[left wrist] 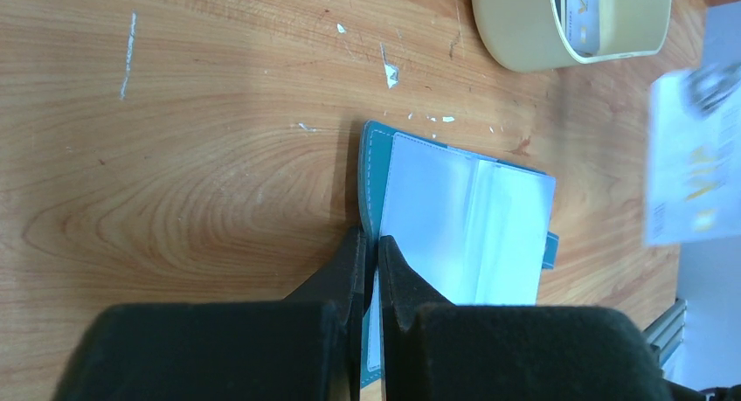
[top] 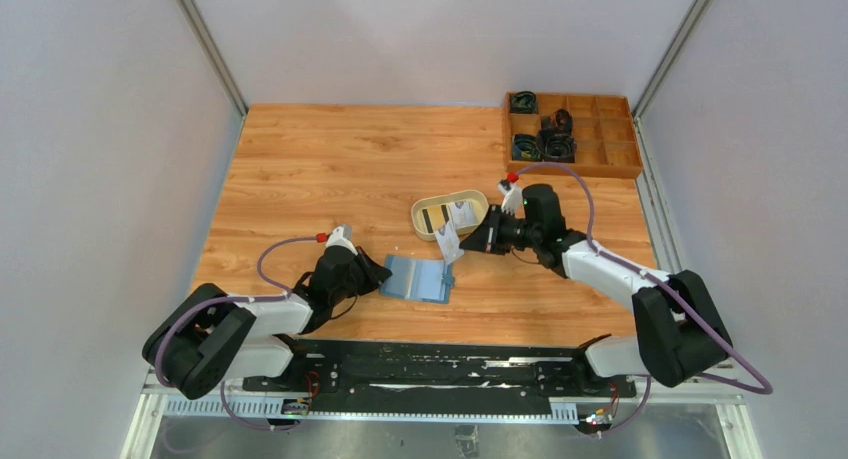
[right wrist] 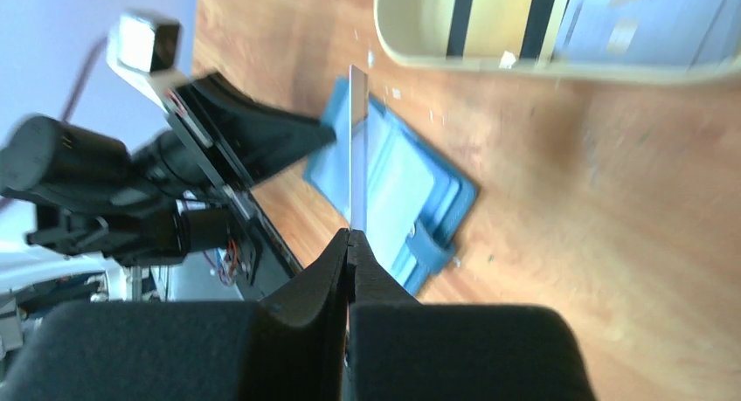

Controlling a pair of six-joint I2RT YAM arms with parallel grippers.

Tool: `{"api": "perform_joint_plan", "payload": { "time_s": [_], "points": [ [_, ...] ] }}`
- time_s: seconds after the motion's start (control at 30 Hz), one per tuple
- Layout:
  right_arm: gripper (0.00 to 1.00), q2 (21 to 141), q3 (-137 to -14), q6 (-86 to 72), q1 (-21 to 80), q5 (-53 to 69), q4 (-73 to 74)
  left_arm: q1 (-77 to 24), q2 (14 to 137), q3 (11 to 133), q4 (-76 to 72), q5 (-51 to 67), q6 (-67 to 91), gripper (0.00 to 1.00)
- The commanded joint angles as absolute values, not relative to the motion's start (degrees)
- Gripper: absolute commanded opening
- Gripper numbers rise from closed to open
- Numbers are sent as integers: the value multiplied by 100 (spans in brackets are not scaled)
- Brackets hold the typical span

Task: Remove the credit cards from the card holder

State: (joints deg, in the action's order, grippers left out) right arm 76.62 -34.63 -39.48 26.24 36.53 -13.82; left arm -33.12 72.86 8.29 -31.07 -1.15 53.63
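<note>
One credit card (right wrist: 357, 148) clamped in right hand (right wrist: 349, 239), above the open card holder (left wrist: 463, 217); left hand (left wrist: 371, 244) pinches holder's edge on worktop (left wrist: 175, 156). Step: extraction. Next, likely: carry card to tray (left wrist: 524, 56), release.

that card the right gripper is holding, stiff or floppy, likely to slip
Probably stiff: seen edge-on from the right wrist, the card stands straight, without sag. Likely light, being so thin. It may slip, since the right gripper pinches only one edge.

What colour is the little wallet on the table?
The wallet is teal-blue outside, pale blue-grey inside; left wrist view shows it best.
</note>
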Motion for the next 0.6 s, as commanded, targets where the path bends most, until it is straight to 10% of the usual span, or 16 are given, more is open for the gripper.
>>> {"api": "perform_joint_plan", "payload": {
  "time_s": [0.0,0.57],
  "points": [
    [0,7542,-4139,-3452,2019,4112,-749,-3329,7706,575,-1485,-492,4909,0],
    [0,8846,-5557,-3219,1257,4167,-408,-3329,7846,671,-1485,-475,4856,0]
  ]
}}
